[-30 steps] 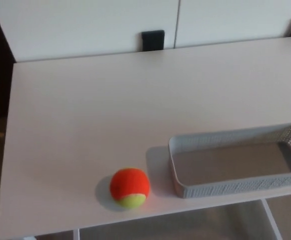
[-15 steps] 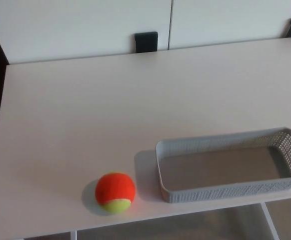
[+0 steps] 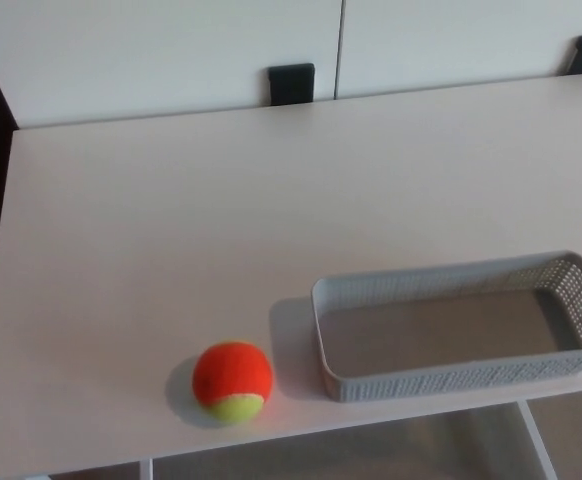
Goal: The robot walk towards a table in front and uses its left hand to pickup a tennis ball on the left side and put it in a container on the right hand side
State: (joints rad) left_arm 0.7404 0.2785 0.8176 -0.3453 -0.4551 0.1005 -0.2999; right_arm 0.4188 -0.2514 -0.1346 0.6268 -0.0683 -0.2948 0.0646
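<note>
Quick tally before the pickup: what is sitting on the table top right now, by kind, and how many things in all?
tennis ball, orange and yellow-green: 1
grey mesh container, nothing in it: 1
Total: 2
Neither robot hand is in view.

No part of the robot's body shows in the head view. The left robot hand and the right robot hand are both out of the picture, so the body's colours, shapes, cables, screws and markings cannot be told.
</note>
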